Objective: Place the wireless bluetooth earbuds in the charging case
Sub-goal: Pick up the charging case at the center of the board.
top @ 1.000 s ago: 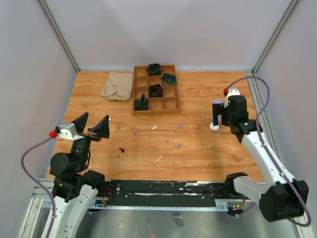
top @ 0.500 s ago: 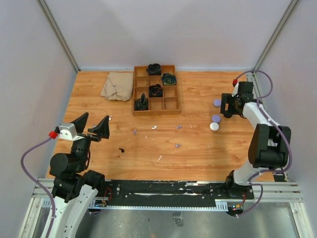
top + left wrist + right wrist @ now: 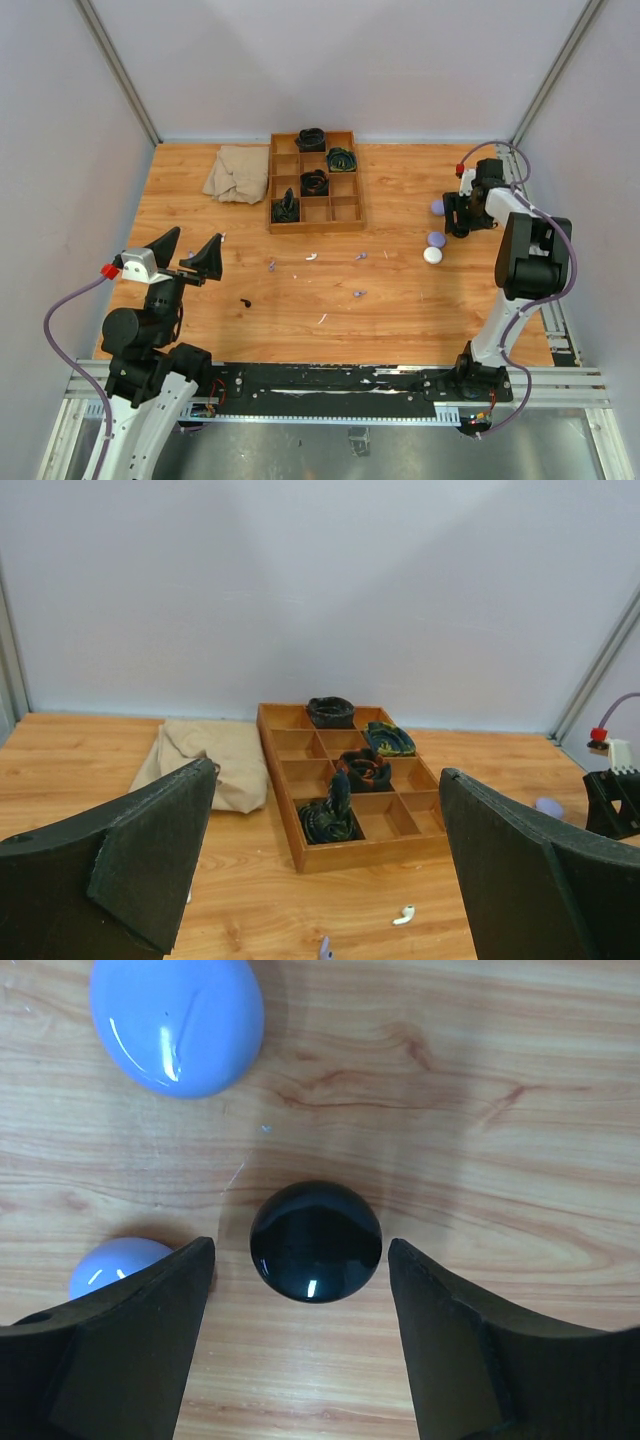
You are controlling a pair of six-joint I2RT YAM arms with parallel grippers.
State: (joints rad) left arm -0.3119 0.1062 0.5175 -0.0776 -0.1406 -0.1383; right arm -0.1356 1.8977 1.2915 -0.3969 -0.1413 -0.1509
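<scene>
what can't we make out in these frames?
- Black puck: top view, hidden under the right hand.
- Earbuds: top view, too small to tell shape or orientation.
- Lower lilac puck: right wrist view, part-covered by a finger.
- Lilac earbud: left wrist view, cut by the bottom edge.

White-and-black arms (image 3: 140, 345), purple cables (image 3: 47, 325), red plugs (image 3: 106, 270), black wedge-shaped jaws.
</scene>
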